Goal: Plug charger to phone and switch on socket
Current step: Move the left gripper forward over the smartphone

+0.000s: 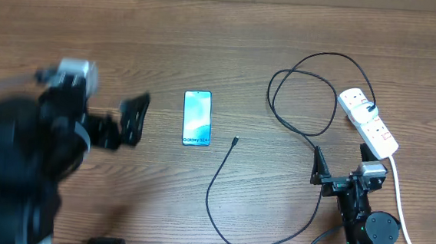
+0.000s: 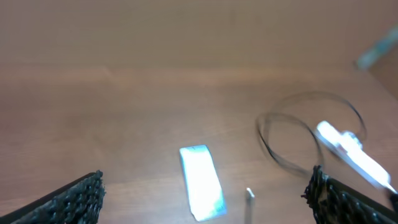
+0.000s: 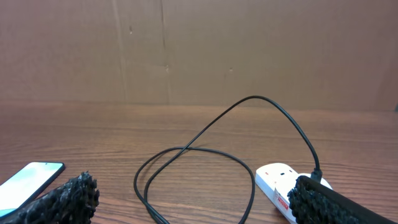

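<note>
The phone point(image 1: 197, 118) lies flat at the table's middle, its screen lit pale blue. The charger point(image 1: 304, 105) is a thin black cable looped beside the socket point(image 1: 368, 121). Its metal-tipped plug point(image 1: 235, 141) rests just right of the phone, apart from it. My left gripper point(image 1: 131, 122) hangs open left of the phone, blurred, with nothing between its fingers point(image 2: 74, 202). In the left wrist view the phone point(image 2: 200, 182) and plug point(image 2: 250, 194) lie ahead. My right gripper point(image 1: 343, 163) stands open below the socket. The right wrist view shows the cable loop point(image 3: 199, 155) and the socket point(image 3: 277, 180) ahead of it.
A thick white cord point(image 1: 401, 204) runs from the socket down the right side past the right arm's base. The charger's black cable point(image 1: 220, 203) sweeps in a wide curve along the front edge. A brown cardboard wall point(image 3: 199, 50) closes the back.
</note>
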Motion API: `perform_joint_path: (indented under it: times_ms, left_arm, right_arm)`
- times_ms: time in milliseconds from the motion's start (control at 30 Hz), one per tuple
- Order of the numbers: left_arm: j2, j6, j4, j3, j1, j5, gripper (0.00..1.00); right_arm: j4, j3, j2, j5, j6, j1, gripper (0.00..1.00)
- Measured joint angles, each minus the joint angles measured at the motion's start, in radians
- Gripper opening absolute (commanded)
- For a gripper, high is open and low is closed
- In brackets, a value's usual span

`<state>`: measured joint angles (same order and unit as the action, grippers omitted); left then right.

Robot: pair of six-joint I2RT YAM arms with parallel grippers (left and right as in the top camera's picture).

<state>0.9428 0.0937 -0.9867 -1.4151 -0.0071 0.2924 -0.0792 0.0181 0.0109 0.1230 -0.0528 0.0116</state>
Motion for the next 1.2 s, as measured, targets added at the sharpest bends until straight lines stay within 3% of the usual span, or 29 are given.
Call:
perform_joint_path:
  times_ms: [167, 500, 633, 1000, 1200]
  left_arm:
    - [0.293, 0.022, -0.111, -0.216, -0.007, 0.089, 1.0]
    - [0.705, 0.222, -0.475, -0.512, -0.198, -0.211, 1.0]
    - [0.813, 0.275, -0.471, -0.529, -0.243, -0.267, 1.0]
    - [1.028, 0.357, -0.438, -0.536, -0.291, -0.158, 1.0]
    - [1.163, 0.383, -0.445, -0.536, -0.386, -0.227, 1.0]
  right_arm:
    - [0.0, 0.0, 0.0, 0.0, 0.0, 0.0, 1.0]
    - [0.0, 0.0, 0.0, 0.0, 0.0, 0.0, 1.0]
    - [0.0, 0.0, 0.0, 0.0, 0.0, 0.0, 1.0]
    - [0.0, 0.0, 0.0, 0.0, 0.0, 0.0, 1.0]
    - [0.0, 0.0, 0.0, 0.0, 0.0, 0.0, 1.0]
